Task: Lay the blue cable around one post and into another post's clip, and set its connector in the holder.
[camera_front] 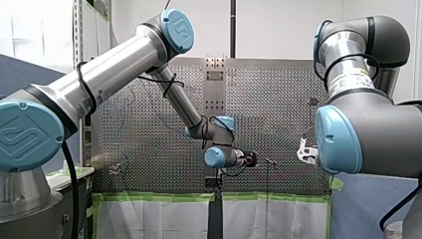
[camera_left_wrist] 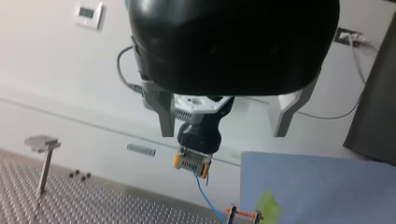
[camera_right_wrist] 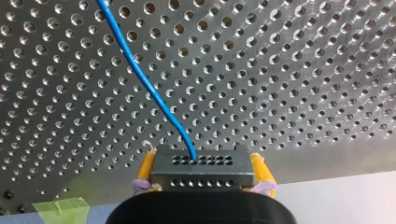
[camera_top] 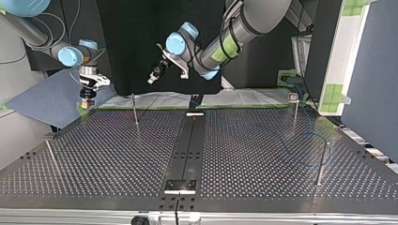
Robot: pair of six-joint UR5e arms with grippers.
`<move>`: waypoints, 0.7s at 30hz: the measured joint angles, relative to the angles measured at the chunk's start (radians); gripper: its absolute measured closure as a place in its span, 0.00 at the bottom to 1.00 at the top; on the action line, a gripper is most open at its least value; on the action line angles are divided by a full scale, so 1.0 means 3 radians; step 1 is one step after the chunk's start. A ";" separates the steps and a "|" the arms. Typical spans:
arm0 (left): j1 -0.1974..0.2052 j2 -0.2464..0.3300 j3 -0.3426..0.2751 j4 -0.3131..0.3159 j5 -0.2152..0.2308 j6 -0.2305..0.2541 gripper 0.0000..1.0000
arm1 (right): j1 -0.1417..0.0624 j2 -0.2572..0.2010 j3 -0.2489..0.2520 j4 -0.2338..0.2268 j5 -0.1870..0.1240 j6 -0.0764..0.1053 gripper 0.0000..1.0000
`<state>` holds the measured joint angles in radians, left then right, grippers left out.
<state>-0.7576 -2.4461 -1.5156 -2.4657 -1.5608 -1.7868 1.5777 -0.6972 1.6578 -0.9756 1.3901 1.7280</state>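
Note:
In the right wrist view my right gripper [camera_right_wrist: 201, 164] is shut on a grey connector [camera_right_wrist: 201, 171], gripped between its yellow pads [camera_right_wrist: 145, 169]. The blue cable [camera_right_wrist: 144, 79] leaves the connector and runs off over the perforated plate. The top view places that gripper [camera_top: 87, 100] above the table's far left corner. My left gripper [camera_left_wrist: 223, 133] stands open with nothing between its metal fingers [camera_left_wrist: 165, 117]. It hangs in the air and faces the held connector [camera_left_wrist: 191, 161], well short of it. A faint cable loop [camera_top: 307, 137] lies near the right-hand posts in the top view.
Thin posts stand on the perforated table [camera_top: 263, 154]: one far left of centre [camera_top: 135, 111], one far right [camera_top: 294, 108], one near right [camera_top: 322, 163], one near left [camera_top: 51, 155]. A small block [camera_top: 179, 186] sits on the dark centre strip. A blue mat [camera_top: 51, 101] lies beyond the left corner.

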 joint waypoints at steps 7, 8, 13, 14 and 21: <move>-0.0015 -0.0003 0.0001 -0.0162 -0.0193 -0.0037 0.00 | 0.0000 0.0000 0.0000 0.0002 -0.0005 0.0003 1.00; -0.0019 -0.0004 0.0001 -0.0186 -0.0218 -0.0018 0.00 | 0.0000 0.0001 0.0001 0.0002 -0.0005 0.0003 1.00; -0.0033 -0.0022 0.0005 -0.0330 -0.0365 0.0050 0.00 | 0.0001 0.0002 0.0002 0.0004 -0.0005 0.0004 1.00; -0.0032 -0.0029 0.0009 -0.0354 -0.0395 0.0052 0.00 | 0.0002 0.0002 0.0002 0.0004 -0.0005 0.0004 1.00; -0.0005 -0.0184 0.0095 -0.0475 -0.0550 0.0078 0.00 | 0.0004 0.0004 0.0003 0.0005 -0.0006 0.0004 1.00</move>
<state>-0.7592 -2.5014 -1.4871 -2.6083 -1.7257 -1.7635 1.5790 -0.6961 1.6587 -0.9742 1.3884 1.7291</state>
